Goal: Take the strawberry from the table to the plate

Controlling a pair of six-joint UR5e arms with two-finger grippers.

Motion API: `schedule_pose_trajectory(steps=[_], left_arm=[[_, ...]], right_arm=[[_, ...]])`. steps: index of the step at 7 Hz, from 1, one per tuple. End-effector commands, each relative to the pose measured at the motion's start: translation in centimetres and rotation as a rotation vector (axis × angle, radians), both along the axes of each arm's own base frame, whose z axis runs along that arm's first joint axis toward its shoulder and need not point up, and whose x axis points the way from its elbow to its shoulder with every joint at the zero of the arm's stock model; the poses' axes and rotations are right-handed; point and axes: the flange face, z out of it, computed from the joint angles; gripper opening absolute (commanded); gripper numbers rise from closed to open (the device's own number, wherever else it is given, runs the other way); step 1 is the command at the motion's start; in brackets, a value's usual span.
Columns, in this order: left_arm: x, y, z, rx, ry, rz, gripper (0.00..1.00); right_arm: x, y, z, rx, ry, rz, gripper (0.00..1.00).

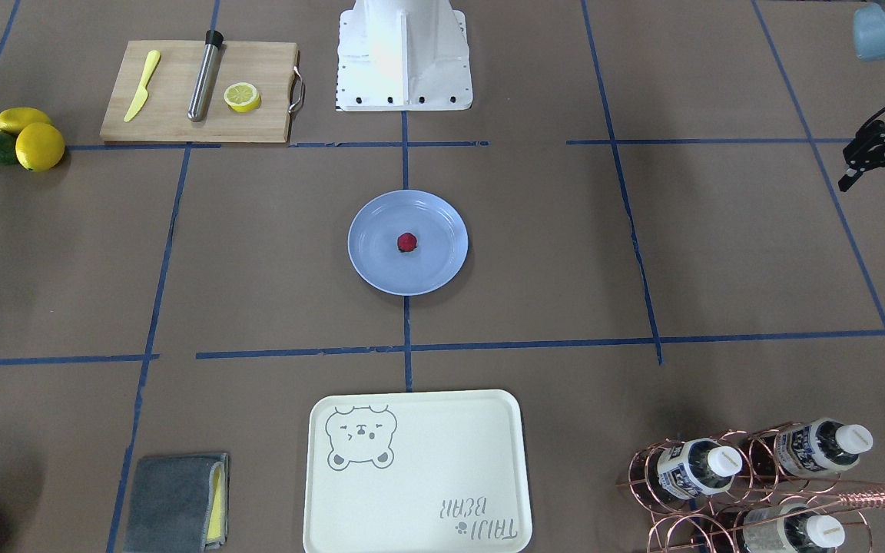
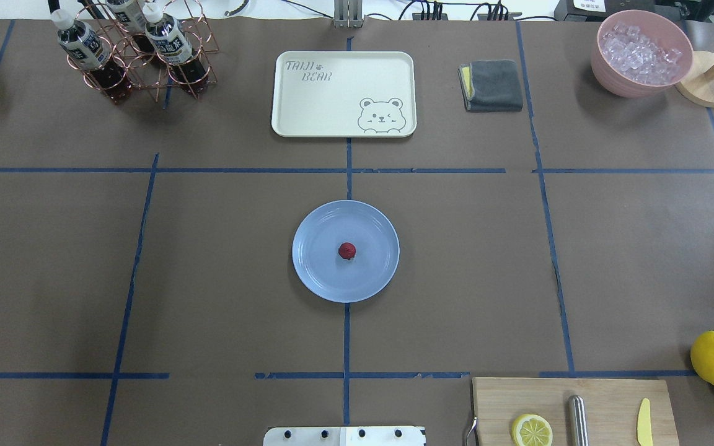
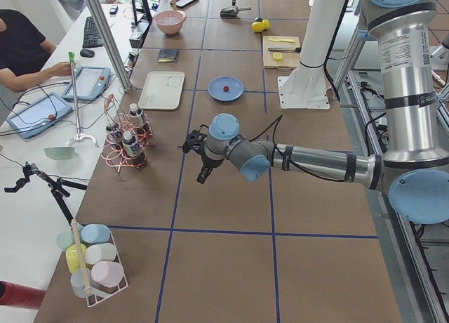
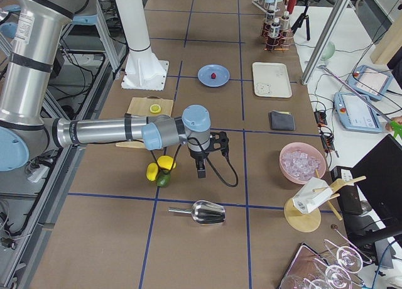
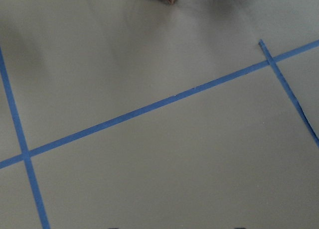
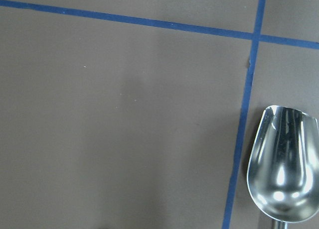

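Tray [image 1: 427,461] nearest; left tool [image 1: 876,192] spread wide, empty; right tool [image 4: 201,168], opening unclear; strawberry [image 1: 406,243] on plate [image 1: 378,263].

Robotics lab: brown-paper table [image 2: 642,260] gridded with blue tape [image 2: 348,334], left arm [image 3: 316,161], right arm [image 4: 107,130], white pedestal [image 1: 404,57] at 12 o'clock in front view; teach pendants [image 3: 35,116] and a person [image 3: 17,42] at side desk [image 3: 28,161].
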Motion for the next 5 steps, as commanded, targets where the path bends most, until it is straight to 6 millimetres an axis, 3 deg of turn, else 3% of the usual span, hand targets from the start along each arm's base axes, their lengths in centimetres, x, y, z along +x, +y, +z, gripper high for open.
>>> schedule_pose_trajectory(steps=[1, 2, 3, 4, 5], left_arm=[[-6.5, -0.7, 1.7, -0.132, -0.072, 0.009, 1.0], [-7.8, -2.4, 0.9, -0.17, -0.088, 0.004, 1.0], [-8.3, -1.7, 2.0, -0.211, -0.084, -0.004, 1.0], [-8.6, 0.8, 3.8, -0.262, -0.077, -0.006, 1.0], [-8.5, 1.9, 4.9, -0.285, -0.079, -0.004, 1.0]], right_arm=[[2.1, 0.6, 1.6, -0.017, 0.002, -0.001, 1.0], [2.9, 0.7, 2.0, -0.011, 0.01, -0.022, 1.0], [3.5, 0.7, 2.1, -0.013, 0.012, -0.034, 1.0], [3.5, 0.4, 1.9, -0.006, 0.012, -0.039, 1.0], [3.5, 0.3, 1.8, -0.006, 0.012, -0.038, 1.0]])
